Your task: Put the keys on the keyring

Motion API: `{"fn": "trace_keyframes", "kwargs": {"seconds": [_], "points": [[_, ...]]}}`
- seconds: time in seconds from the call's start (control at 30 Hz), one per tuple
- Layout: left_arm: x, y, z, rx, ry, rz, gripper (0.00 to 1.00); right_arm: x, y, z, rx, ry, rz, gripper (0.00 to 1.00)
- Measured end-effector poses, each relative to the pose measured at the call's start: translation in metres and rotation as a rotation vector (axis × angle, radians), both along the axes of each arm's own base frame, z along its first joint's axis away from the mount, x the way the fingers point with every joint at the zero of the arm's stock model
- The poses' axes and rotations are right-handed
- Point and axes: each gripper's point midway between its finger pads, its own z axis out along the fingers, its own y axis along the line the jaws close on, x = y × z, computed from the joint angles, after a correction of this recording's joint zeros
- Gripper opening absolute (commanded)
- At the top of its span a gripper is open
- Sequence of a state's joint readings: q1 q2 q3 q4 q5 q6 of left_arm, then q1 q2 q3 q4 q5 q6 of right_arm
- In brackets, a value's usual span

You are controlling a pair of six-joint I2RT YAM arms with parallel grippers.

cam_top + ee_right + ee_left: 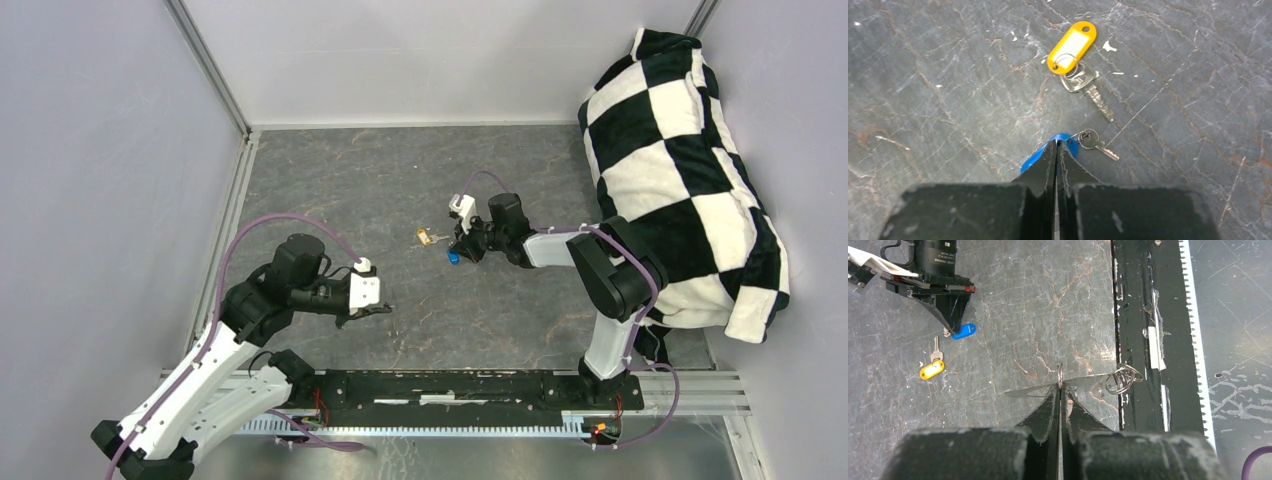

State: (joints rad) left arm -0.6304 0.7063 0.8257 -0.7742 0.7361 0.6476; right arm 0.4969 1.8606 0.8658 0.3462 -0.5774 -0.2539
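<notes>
My left gripper (1060,385) is shut on the keyring (1060,374), a thin silver loop seen edge-on. A thin band crosses its tips and ends in a small coil of rings (1122,379). It hovers at the near left (385,311). Two keys lie mid-table. The yellow-headed key (1072,46) (425,237) rests free. My right gripper (1056,142) (457,255) is shut, tips down on the blue key (1070,145) (964,330), whose silver blade (1093,140) sticks out to the right. Part of the blue head is hidden under the fingers.
A black-and-white checkered cloth (690,170) is heaped at the right wall. The black base rail (470,390) with a toothed strip runs along the near edge, just right of the left gripper in its wrist view. Grey walls enclose the marbled table (400,180).
</notes>
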Motion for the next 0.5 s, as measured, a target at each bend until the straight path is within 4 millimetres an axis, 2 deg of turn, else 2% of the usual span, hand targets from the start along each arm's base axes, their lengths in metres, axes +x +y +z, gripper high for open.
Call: {"fn": "trace_keyframes", "kwargs": {"seconds": [0.13,0.43,0.47,0.5], "points": [[-0.001,0.001,0.002,-0.006,-0.009,0.001,0.02,-0.01,-0.001,0.003,0.022,0.01,0.008,0.0],[-0.001,0.001,0.004,-0.011,-0.016,0.001,0.02,-0.03,-0.008,0.028,0.065,-0.03,0.019,0.01],[-0.002,0.001,0.004,-0.012,-0.017,0.001,0.02,-0.032,-0.01,0.028,0.061,-0.029,0.014,0.04],[-0.002,0.001,0.004,-0.013,-0.019,0.001,0.02,-0.033,-0.012,0.027,0.055,-0.027,0.008,0.13]]}}
